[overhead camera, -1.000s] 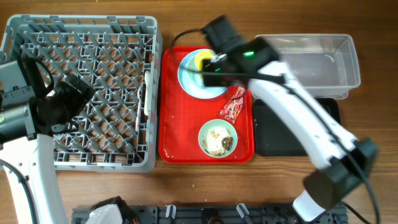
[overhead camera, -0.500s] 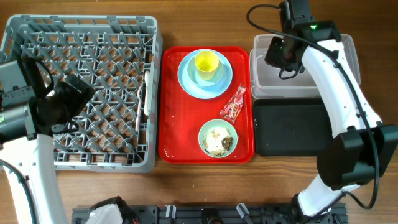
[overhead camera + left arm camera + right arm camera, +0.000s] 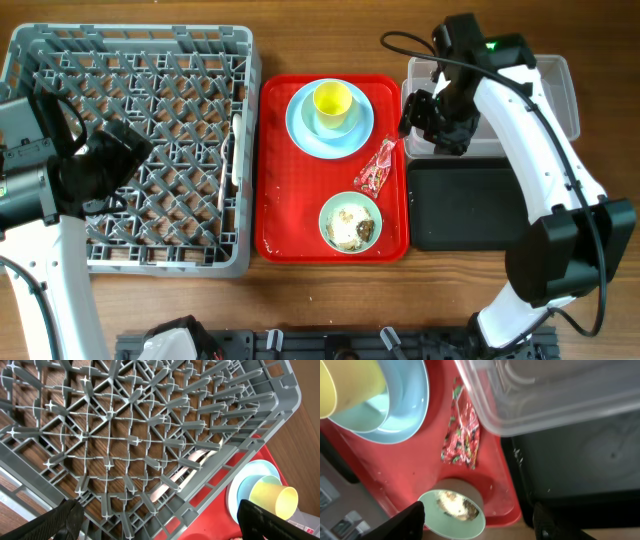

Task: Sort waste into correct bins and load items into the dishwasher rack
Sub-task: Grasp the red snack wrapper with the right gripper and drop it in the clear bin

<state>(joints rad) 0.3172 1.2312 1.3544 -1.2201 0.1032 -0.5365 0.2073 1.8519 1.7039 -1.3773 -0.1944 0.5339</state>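
Sorting waste: the right gripper [image 3: 428, 120], released and empty by the clear rectangular plastic tub [image 3: 570, 100], next needs the crinkled red snack wrapper [image 3: 377, 167] to its left; the left gripper [image 3: 160, 522] gapes empty.

The right arm [image 3: 530, 135] reaches across the black tray [image 3: 450, 212] and the clear tub [image 3: 560, 95], its gripper [image 3: 428, 118] over the tub's left end. The wrapper [image 3: 377, 167] lies open from above, hemmed by plate [image 3: 300, 130], bowl [image 3: 324, 225] and red tray [image 3: 285, 210] rim; the rack [image 3: 180, 150] is uncovered on its right half
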